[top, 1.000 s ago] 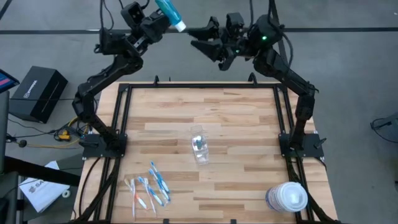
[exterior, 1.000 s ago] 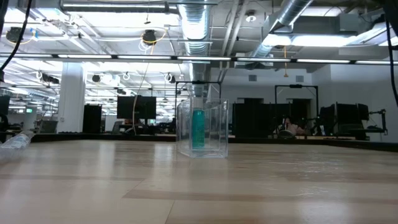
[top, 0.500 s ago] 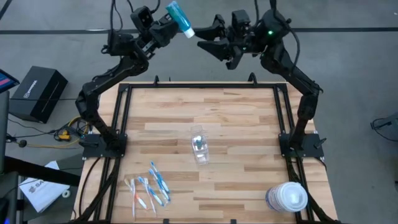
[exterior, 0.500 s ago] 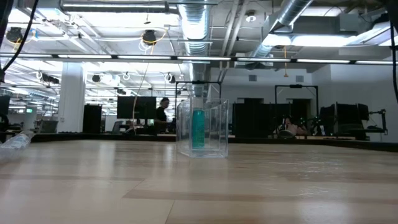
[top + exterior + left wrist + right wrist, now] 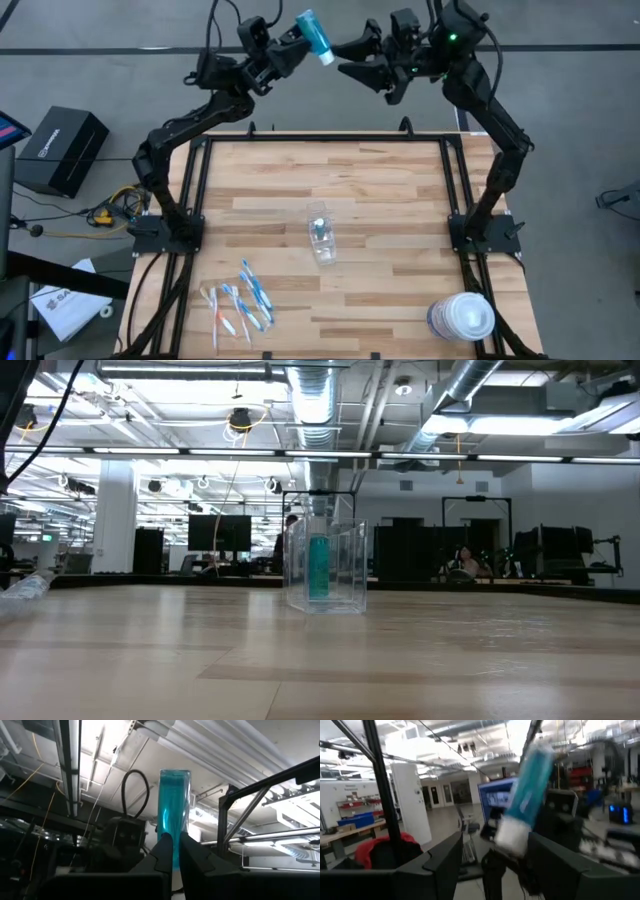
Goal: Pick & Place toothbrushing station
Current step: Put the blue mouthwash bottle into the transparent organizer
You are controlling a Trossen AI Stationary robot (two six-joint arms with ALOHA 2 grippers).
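From above, my left gripper (image 5: pixel 297 40) is raised beyond the far edge of the table (image 5: pixel 400 200), pinched shut on a teal tube (image 5: pixel 313 35) whose white cap points toward my right gripper (image 5: pixel 362 58). That one hangs just beside the tube with its fingers spread wide and nothing between them. On the table the clear plastic cup (image 5: pixel 319 230) stands near the middle with a second teal tube inside, the toothbrushes (image 5: pixel 240 300) lie in a loose cluster near the front left, and a white-lidded tub (image 5: pixel 462 316) sits at the front right corner. From table height, the cup (image 5: pixel 324 565) stands upright with the teal tube (image 5: pixel 318 566) upright in it; neither of my grippers shows here. Past my left wrist, my two fingers (image 5: pixel 165 852) close tightly on the tube (image 5: pixel 174 810). Past my right wrist, the tube (image 5: pixel 527 795) appears blurred, its white cap nearest me, seemingly not touching my open fingers (image 5: pixel 442 860).
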